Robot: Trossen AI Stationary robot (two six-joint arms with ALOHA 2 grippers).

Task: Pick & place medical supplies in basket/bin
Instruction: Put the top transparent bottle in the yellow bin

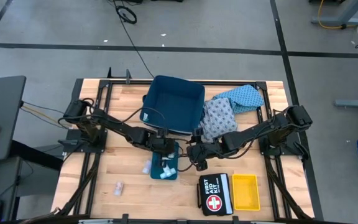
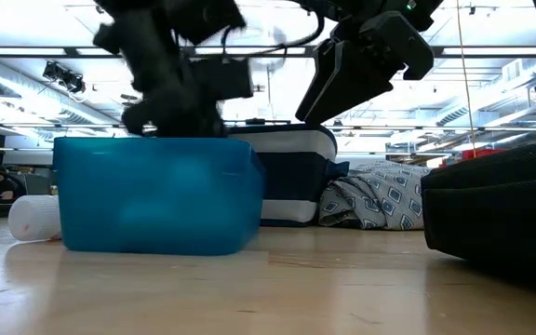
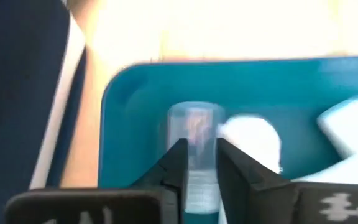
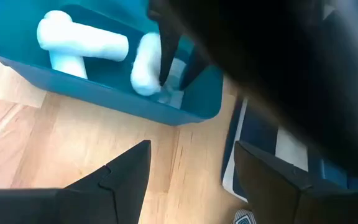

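Left gripper (image 3: 197, 168) down inside small teal bin (image 1: 165, 169), fingers pinched on a clear little roll (image 3: 194, 127). Roll's long side running straight out between the fingers. White rolls (image 4: 82, 40) lying flat just beside it. Right gripper (image 4: 188, 174) part open, holding nothing, just beside the bin. Big dark blue bin (image 1: 174, 102) and patterned cloths (image 1: 219, 118) behind.

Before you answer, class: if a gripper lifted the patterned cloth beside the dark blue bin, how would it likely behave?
The patterned cloth lies crumpled in soft folds, so it would probably droop and hang. It looks thin, likely light. A trailing edge might drag over the dark blue bin it lies against.
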